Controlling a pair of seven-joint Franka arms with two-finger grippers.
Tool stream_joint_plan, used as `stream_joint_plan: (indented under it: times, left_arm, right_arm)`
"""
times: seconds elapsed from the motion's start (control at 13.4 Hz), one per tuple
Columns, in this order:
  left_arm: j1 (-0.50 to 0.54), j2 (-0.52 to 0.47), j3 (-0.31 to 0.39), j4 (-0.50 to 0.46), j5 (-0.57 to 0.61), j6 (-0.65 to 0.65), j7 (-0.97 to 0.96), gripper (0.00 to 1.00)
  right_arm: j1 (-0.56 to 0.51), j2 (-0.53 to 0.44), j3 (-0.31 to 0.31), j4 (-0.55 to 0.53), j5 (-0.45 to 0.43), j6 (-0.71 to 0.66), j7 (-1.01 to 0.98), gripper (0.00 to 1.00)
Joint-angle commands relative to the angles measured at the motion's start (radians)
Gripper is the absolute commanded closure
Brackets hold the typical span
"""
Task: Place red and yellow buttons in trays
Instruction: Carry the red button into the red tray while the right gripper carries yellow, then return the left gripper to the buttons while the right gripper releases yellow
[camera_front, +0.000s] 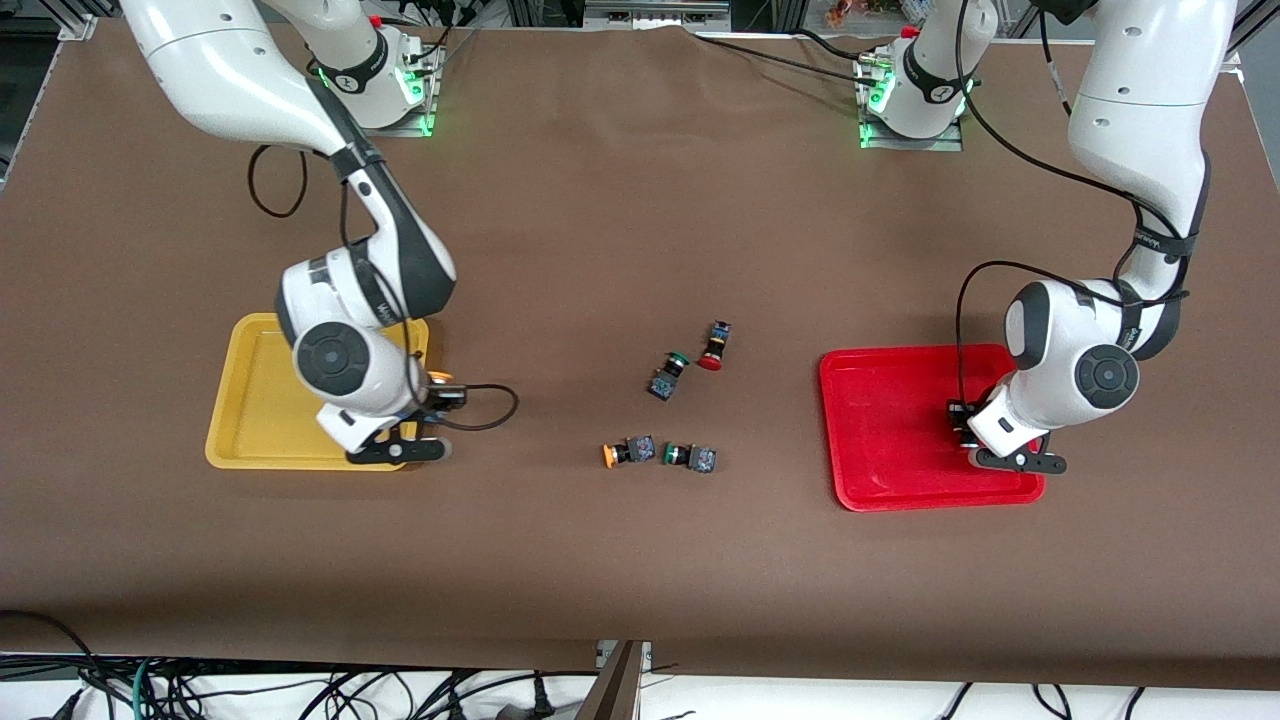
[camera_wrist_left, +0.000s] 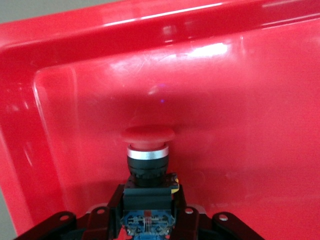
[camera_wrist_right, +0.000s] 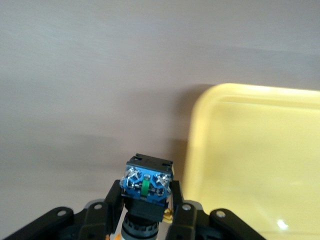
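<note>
front view: brown tabletop (camera_front: 640, 200). yellow tray (camera_front: 255, 420) toward the right arm's end, red tray (camera_front: 890, 440) toward the left arm's end, both shallow, round-cornered, raised rims. right gripper (camera_front: 425, 420) over the yellow tray's inner edge, an orange cap just showing at its wrist. left gripper (camera_front: 975, 435) low over the red tray. between the trays, four loose switches with dark blocky bodies: red button (camera_front: 714, 347) on its side, red cap toward the camera; green switch (camera_front: 668, 374) just beside it; nearer the camera, yellow button (camera_front: 625, 452) on its side with orange cap pointing toward the right arm's end, and second green switch (camera_front: 690, 458) touching or almost touching it.

left wrist view: held red button (camera_wrist_left: 148, 165) pinched at its black block by the left gripper (camera_wrist_left: 148, 220) fingers (camera_wrist_left: 111, 212); broad red mushroom cap, silver ring, black collar, blue contacts underneath. cap close to or on the glossy red tray (camera_wrist_left: 260, 125) floor; cannot tell if touching.

right wrist view: held yellow button (camera_wrist_right: 146, 187) pinched by the right gripper (camera_wrist_right: 145, 220) fingers (camera_wrist_right: 109, 207), blue contact end with a green stripe facing the camera, cap hidden below. over bare tabletop (camera_wrist_right: 100, 75) just beside the yellow tray (camera_wrist_right: 250, 160) rim.
</note>
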Motion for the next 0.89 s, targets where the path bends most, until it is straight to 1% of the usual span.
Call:
stream_joint_plan:
  times: [0.0, 0.15, 0.22, 0.3, 0.45, 0.52, 0.67, 0.82]
  left_arm:
    - [0.006, -0.019, -0.002, -0.021, 0.017, 0.009, 0.018, 0.00]
    - [0.006, -0.023, -0.002, -0.013, 0.017, -0.001, 0.015, 0.00]
    - [0.006, -0.038, -0.002, -0.007, 0.017, -0.007, 0.008, 0.00]
    - [0.002, -0.064, -0.004, 0.000, 0.017, -0.041, 0.006, 0.00]
    - [-0.016, -0.109, -0.012, 0.037, 0.017, -0.157, 0.000, 0.00]
    - [-0.030, -0.127, -0.019, 0.063, 0.016, -0.212, -0.002, 0.00]
    - [-0.048, -0.147, -0.036, 0.112, 0.013, -0.305, -0.002, 0.00]
    - [-0.048, -0.149, -0.076, 0.146, 0.002, -0.371, -0.037, 0.00]
  right_arm:
    - [-0.022, -0.058, -0.050, -0.077, 0.017, -0.017, -0.137, 1.00]
    - [-0.041, -0.082, -0.113, -0.127, 0.024, -0.014, -0.278, 1.00]
    - [-0.054, -0.087, -0.148, -0.147, 0.067, -0.011, -0.328, 1.00]
    - [-0.061, -0.092, -0.185, -0.167, 0.114, -0.006, -0.384, 1.00]
    - [-0.064, -0.090, -0.266, -0.205, 0.193, -0.003, -0.477, 1.00]
    - [-0.067, -0.090, -0.291, -0.222, 0.207, 0.003, -0.485, 1.00]
    - [-0.068, -0.086, -0.320, -0.251, 0.208, 0.040, -0.485, 1.00]
    - [-0.070, -0.084, -0.342, -0.297, 0.208, 0.110, -0.486, 1.00]
